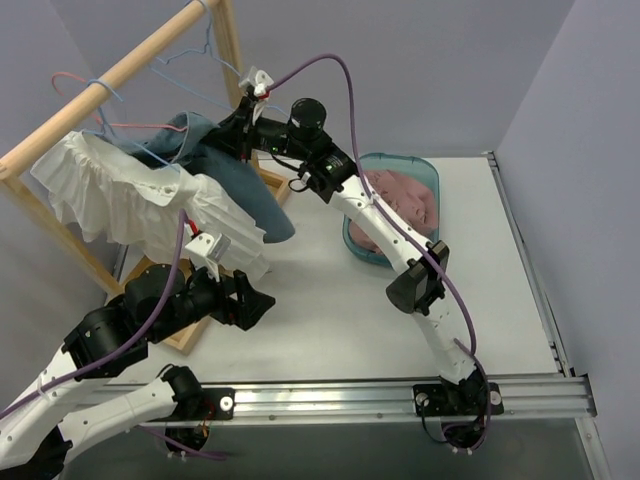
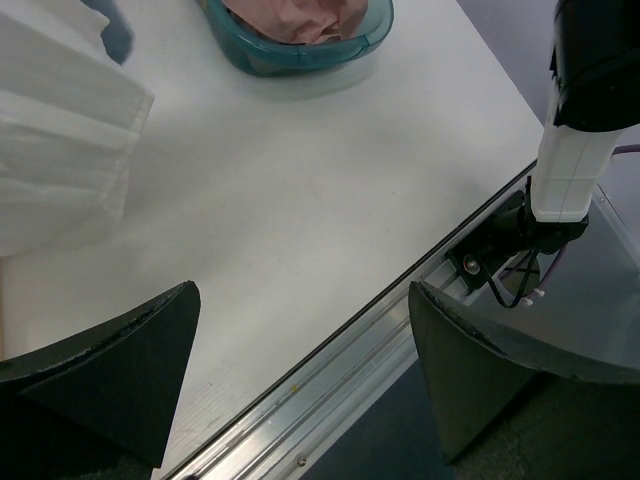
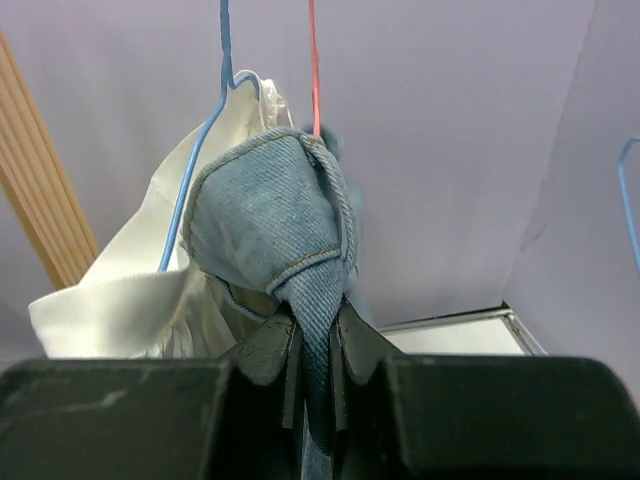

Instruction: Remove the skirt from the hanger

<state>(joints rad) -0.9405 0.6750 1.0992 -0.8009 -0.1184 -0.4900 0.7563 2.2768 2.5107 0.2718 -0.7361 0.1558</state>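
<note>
A blue denim skirt (image 1: 250,190) hangs from the wooden rail (image 1: 110,80) at the back left, next to a white frilly garment (image 1: 130,195). My right gripper (image 1: 237,128) reaches up to the skirt's top and is shut on it. In the right wrist view a fold of denim (image 3: 275,210) is pinched between the fingers (image 3: 270,350), with a blue hanger wire (image 3: 215,130) and a red hanger wire (image 3: 313,60) above. My left gripper (image 1: 258,305) is open and empty, high over the table below the white garment (image 2: 55,150).
A teal bin (image 1: 395,205) with pink cloth stands at the back middle, also in the left wrist view (image 2: 300,45). The wooden rack's frame (image 1: 60,235) stands at the left. A metal rail (image 1: 380,395) runs along the near edge. An empty blue hanger (image 1: 195,55) hangs on the wooden rail.
</note>
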